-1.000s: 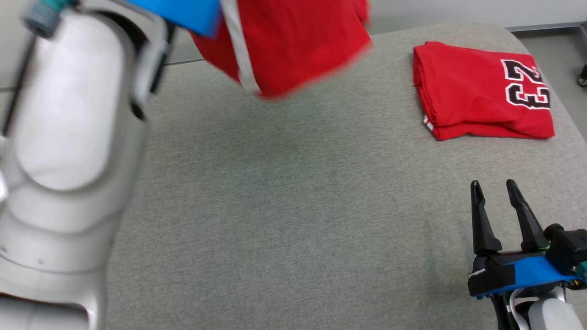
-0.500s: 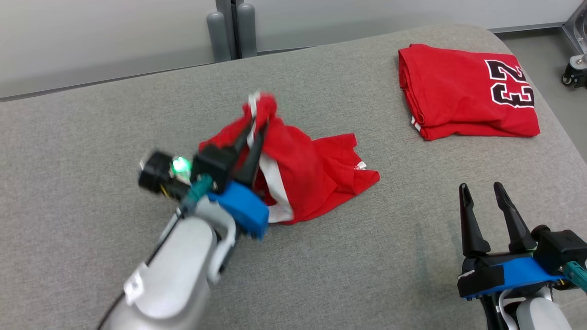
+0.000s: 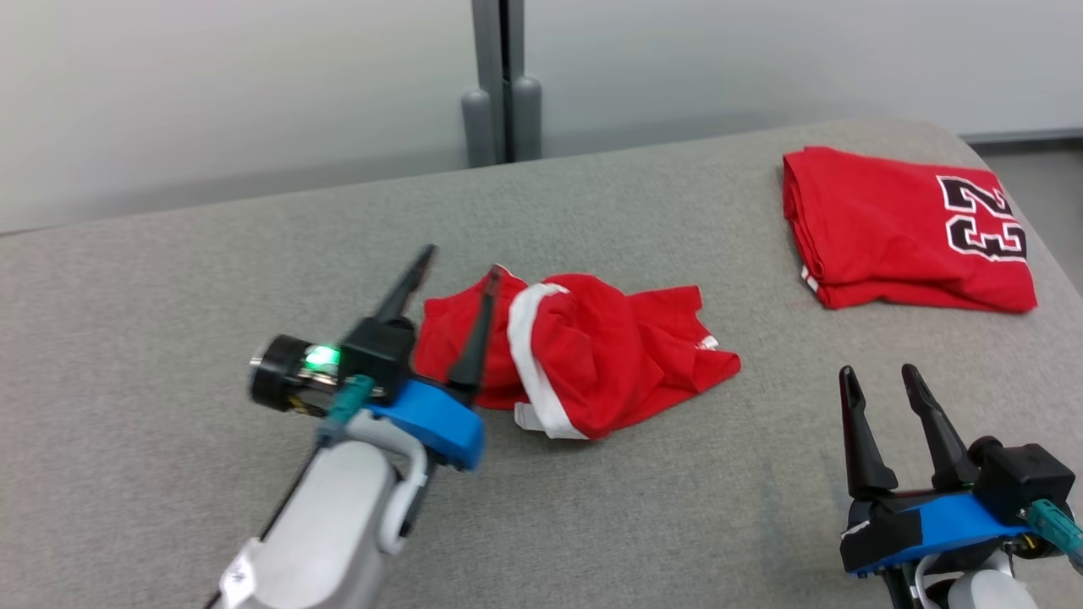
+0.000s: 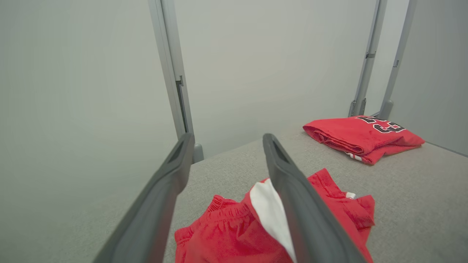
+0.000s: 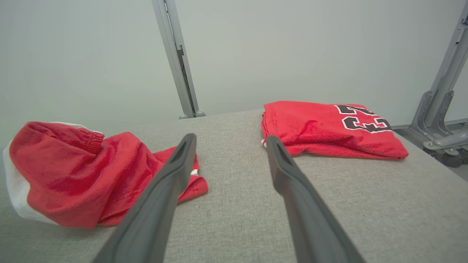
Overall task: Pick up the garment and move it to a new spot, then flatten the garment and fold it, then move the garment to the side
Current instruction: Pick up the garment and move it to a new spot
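Left jaws: spread wide, nothing pinched between them. The two dark fingers [image 3: 475, 338] slant up and away over the grey counter [image 3: 169, 279]. The finger on the robot's right crosses in front of the garment [image 3: 592, 355]; I cannot tell whether it touches the cloth. A green light [image 3: 320, 356] glows on the wrist just behind these jaws.

Looking along the left jaws: the garment [image 4: 219, 237] lies low between the fingers [image 4: 292, 204] and spills out past the right-hand one.

Garment: red with a broad white band and a gathered hem, crumpled in a loose mound on the counter. It sits just ahead of the left jaws and to their right. Not flattened, not folded.

Right jaws: also parted and empty, fingers [image 3: 856, 440] pointing away from the robot, low over the counter. Along these fingers [image 5: 161, 204], bare counter [image 5: 365, 204] shows in the gap. The garment [image 5: 73, 175] is ahead and off to their left.

Further out: a folded red shirt [image 3: 897, 233] with a black 23 lies flat near the counter's far right corner. It is ahead of the right jaws, a little to their right [image 5: 321, 128], and well apart from the crumpled garment. From the left jaws the shirt [image 4: 351, 135] is far off to the right.

Beyond the counter: a grey post [image 3: 502, 85] against a pale wall.
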Controlling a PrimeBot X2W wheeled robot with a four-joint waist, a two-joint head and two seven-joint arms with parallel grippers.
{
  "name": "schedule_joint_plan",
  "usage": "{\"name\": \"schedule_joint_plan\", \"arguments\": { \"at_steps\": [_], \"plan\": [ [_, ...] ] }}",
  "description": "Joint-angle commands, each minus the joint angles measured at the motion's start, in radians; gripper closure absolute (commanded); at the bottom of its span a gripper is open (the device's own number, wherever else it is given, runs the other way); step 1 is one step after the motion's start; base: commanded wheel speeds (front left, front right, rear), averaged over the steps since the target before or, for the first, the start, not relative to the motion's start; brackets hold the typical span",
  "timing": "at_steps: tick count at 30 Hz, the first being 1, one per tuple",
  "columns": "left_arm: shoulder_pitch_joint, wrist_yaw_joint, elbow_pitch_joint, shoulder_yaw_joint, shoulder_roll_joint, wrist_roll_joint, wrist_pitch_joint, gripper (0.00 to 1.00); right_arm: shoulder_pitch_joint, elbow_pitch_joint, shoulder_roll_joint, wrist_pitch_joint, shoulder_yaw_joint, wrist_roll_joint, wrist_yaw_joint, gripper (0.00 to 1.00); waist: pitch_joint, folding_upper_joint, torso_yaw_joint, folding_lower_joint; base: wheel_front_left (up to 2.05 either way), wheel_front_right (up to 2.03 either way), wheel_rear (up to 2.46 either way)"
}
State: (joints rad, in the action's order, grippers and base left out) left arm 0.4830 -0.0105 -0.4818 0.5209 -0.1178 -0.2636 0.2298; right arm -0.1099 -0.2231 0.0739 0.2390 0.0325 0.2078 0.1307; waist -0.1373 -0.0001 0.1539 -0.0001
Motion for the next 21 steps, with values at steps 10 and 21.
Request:
{"name": "schedule_joint_plan", "arguments": {
  "at_steps": [10, 21],
  "plan": [
    [-0.127, 0.103, 0.142, -0.161, -0.154, -0.041, 0.029, 0.0, 0.049, 0.021, 0.001, -0.02, 0.016, -0.018, 0.0, 0.0, 0.07, 0.0001, -0.082, 0.0001, 0.0, 0.0, 0.0],
    [-0.383, 0.216, 0.358, -0.332, -0.287, -0.073, 0.035, 0.0, 0.073, 0.043, 0.006, -0.037, 0.033, -0.023, 0.0, 0.0, 0.089, 0.0001, -0.161, 0.0001, 0.0, 0.0, 0.0]
  ]
}}
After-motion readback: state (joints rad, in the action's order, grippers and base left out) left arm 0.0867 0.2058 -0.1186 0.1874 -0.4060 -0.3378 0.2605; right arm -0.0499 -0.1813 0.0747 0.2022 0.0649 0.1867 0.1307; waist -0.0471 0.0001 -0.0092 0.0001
